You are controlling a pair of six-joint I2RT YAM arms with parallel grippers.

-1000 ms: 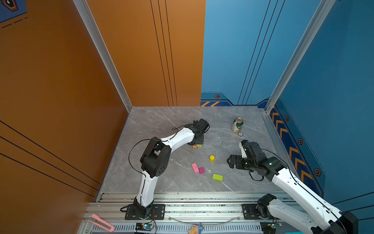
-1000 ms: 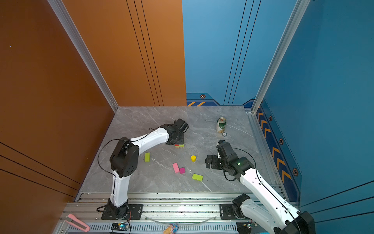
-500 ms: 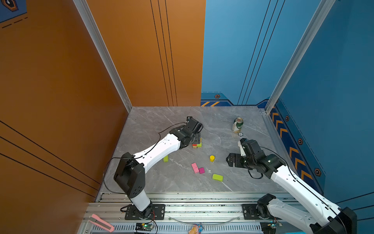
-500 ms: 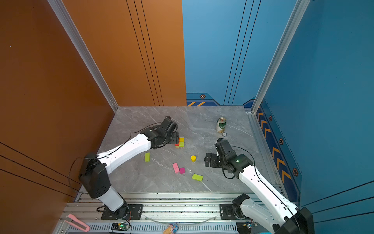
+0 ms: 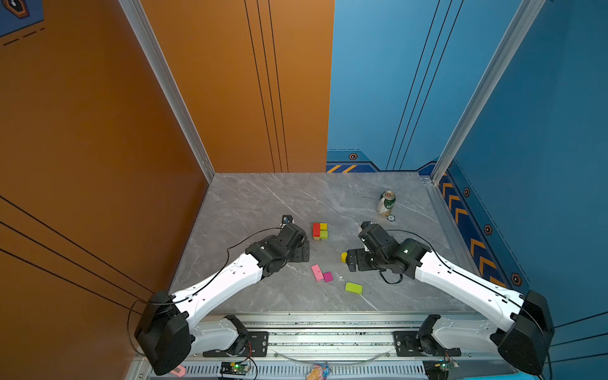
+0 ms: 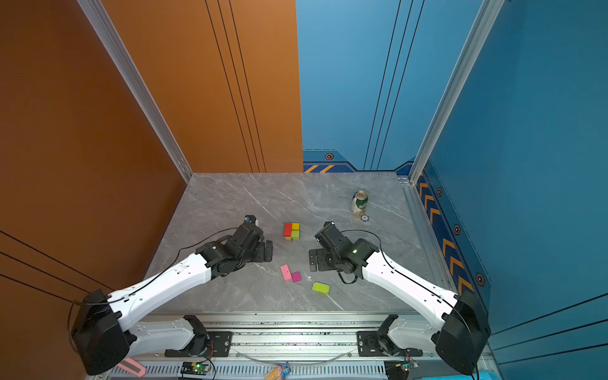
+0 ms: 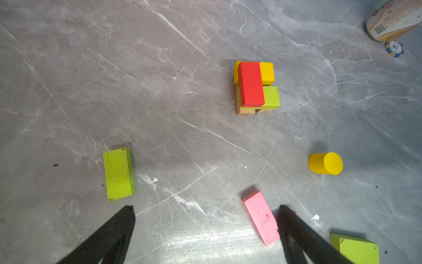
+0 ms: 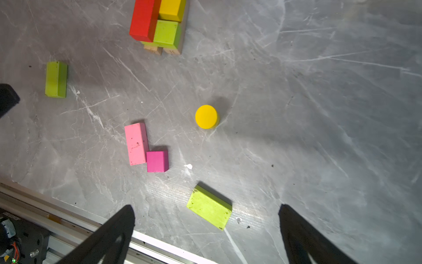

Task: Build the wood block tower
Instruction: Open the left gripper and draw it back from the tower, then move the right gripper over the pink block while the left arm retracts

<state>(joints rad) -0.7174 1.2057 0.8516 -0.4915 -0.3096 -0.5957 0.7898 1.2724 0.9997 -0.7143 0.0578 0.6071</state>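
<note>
The tower [image 5: 319,231] stands at the middle of the table [image 5: 263,204], its red-orange block [image 7: 251,84] highest, tan bars [image 7: 245,112] lowest. The left gripper [image 7: 206,208], over the tower a second ago, has drawn back toward the near left, jaws spread and empty. The right gripper [image 8: 206,206], also spread and empty, has edged nearer the yellow cylinder [image 8: 206,116].

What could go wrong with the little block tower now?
The red block looks higher than the blocks beside it on the tower, so the next block might sit tilted and slide. The pink block touches the magenta cube; grabbing one could shove the other. The yellow cylinder stands upright and might roll if bumped.
</note>
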